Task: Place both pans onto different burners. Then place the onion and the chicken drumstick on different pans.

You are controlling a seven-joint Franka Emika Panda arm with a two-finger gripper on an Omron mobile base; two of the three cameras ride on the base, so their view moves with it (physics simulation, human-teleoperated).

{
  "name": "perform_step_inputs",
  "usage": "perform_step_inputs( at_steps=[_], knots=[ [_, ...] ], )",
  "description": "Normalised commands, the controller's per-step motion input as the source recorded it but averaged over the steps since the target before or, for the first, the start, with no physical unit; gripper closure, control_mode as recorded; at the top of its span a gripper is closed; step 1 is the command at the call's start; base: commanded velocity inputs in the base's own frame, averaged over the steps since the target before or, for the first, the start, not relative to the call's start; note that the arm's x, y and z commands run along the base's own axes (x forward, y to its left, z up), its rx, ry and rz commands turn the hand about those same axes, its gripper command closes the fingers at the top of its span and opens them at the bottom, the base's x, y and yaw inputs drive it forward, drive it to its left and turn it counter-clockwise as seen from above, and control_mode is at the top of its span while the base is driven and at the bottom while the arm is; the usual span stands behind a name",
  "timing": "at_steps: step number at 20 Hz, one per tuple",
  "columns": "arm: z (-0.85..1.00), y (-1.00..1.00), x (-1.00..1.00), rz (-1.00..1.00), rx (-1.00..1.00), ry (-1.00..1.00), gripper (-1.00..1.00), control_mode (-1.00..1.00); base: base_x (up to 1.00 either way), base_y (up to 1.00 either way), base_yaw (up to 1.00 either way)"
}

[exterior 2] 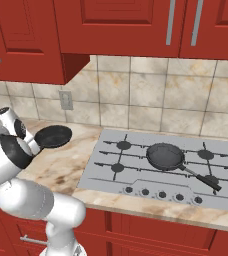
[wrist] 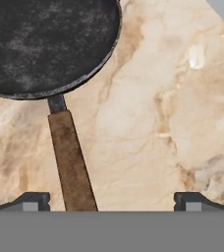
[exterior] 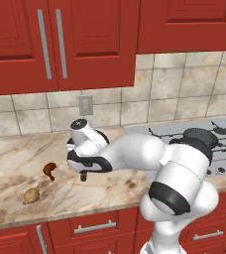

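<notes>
the gripper (wrist: 111, 199) is seen spread wide over the marble counter (wrist: 173, 123), its 2 dark fingertips (wrist: 30, 199) far apart at the bottom of the hand view, with nothing pinched between them. the wider black pan (wrist: 45, 44) lies on the counter just ahead of the hand, and its brown wooden handle (wrist: 70, 162) runs down toward the gap between the fingertips, nearer the left one; whether it is touched cannot be told. in the right base view the same pan (exterior 2: 53, 136) is seen on the counter left of the cooktop (exterior 2: 136, 175). the smaller dark-grey pan (exterior 2: 166, 156) is set on the middle burner, its thin handle pointing toward the knobs (exterior 2: 162, 194). 4 other burners (exterior 2: 124, 145) are left bare. the chicken drumstick (exterior: 49, 170) and the onion (exterior: 31, 196) are seen lying on the counter left of the arm, close together but apart, the onion nearer the front edge.
</notes>
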Motion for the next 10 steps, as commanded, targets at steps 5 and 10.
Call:
perform_step_inputs(
  at_steps=[5, 10],
  knots=[
    [-0.17, 0.02, 0.19, -0.01, -0.05, 0.02, -1.00, -1.00, 0.00, 0.00, 0.00],
    [-0.13, 0.03, 0.19, -0.01, -0.04, 0.02, -1.00, -1.00, 0.00, 0.00, 0.00]
  ],
)
